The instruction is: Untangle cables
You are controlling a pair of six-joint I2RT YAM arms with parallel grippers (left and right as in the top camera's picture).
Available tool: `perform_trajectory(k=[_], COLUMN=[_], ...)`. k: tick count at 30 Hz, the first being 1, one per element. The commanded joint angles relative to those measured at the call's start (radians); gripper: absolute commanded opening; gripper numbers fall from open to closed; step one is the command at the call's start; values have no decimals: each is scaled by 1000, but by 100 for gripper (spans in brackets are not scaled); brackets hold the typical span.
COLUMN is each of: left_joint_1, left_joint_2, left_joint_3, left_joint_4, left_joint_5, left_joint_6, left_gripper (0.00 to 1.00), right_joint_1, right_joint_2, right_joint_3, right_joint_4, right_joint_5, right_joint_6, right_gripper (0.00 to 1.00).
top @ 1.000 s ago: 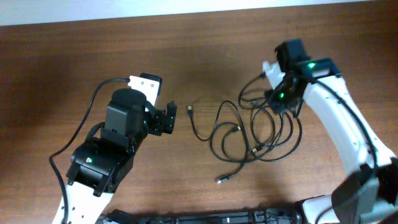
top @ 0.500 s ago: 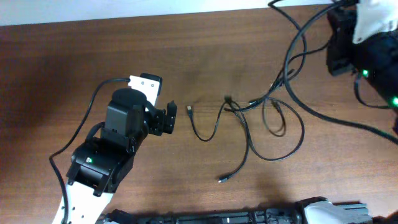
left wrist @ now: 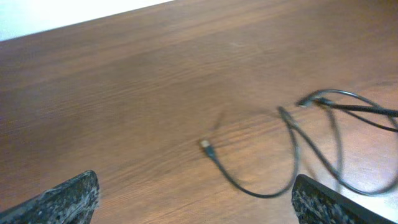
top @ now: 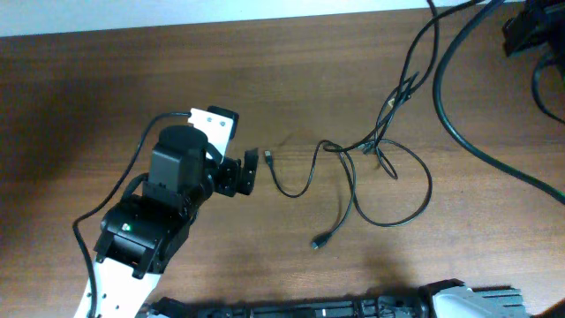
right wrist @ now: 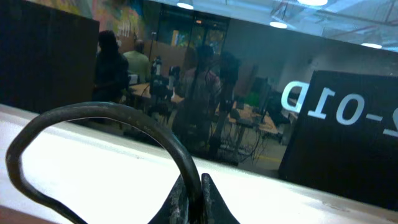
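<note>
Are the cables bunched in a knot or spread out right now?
Mostly spread: the cables lie in long loose curves on the table, with one small tangle where strands cross.

Matt wood-grain table [top: 132,79], smooth black plastic-coated cables [top: 294,193]

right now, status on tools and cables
Left tool open, beside a loose plug. Right tool shut on cables, raised far right. Cables strung out, crossed mid-table. Nothing in the way.
</note>
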Motion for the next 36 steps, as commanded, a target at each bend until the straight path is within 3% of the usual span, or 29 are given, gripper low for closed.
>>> perform_trajectory(k=[1, 2, 5, 10, 12, 14, 24, 25, 26, 27, 28, 31, 34, 36], left_joint_1=[5, 5, 5, 5, 5, 2, -95, -95, -95, -95, -95, -77, -20, 19], left_joint_2=[-8, -6, 19, 151, 202, 261, 472, 483, 490, 491, 491, 491, 491, 491], left_joint_3=[14, 14, 14, 14, 14, 14, 14, 14, 14, 14, 14, 14, 14, 14], left_joint_4=[54, 98, 134, 188, 204, 234, 567, 586, 600, 601, 581, 493, 407, 345], left_joint_5=[321, 444, 544, 902, 975, 1078, 1015, 1013, 1013, 1011, 997, 908, 684, 638], left_joint_6=[-14, -13, 69, 324, 353, 415, 419, 419, 419, 419, 418, 417, 252, 222], left_gripper=[99, 99, 100, 91, 100, 100, 99, 93, 66, 14, 0, 0, 0, 0], right_joint_1=[-5, -5, -5, -5, -5, -5, -5, -5, -5, -5, -5, -5, -5, -5], right_joint_2=[-5, -6, -6, -6, -10, -15, -23, -24, -24, -26, -28, -33, -44, -52], right_joint_3=[15, 15, 15, 15, 15, 15, 15, 15, 15, 15, 15, 15, 15, 15], right_joint_4=[-23, -29, -29, -29, -29, -29, -50, -53, -56, -56, -56, -53, -48, -48], right_joint_5=[-24, -24, -69, -144, -145, -145, -201, -201, -201, -200, -200, -144, -40, 45], right_joint_6=[8, 8, 8, 8, 8, 8, 8, 8, 8, 8, 8, 7, 7, 7], right_gripper=[4, 4, 4, 4, 4, 4, 4, 4, 4, 4, 4, 4, 4, 4])
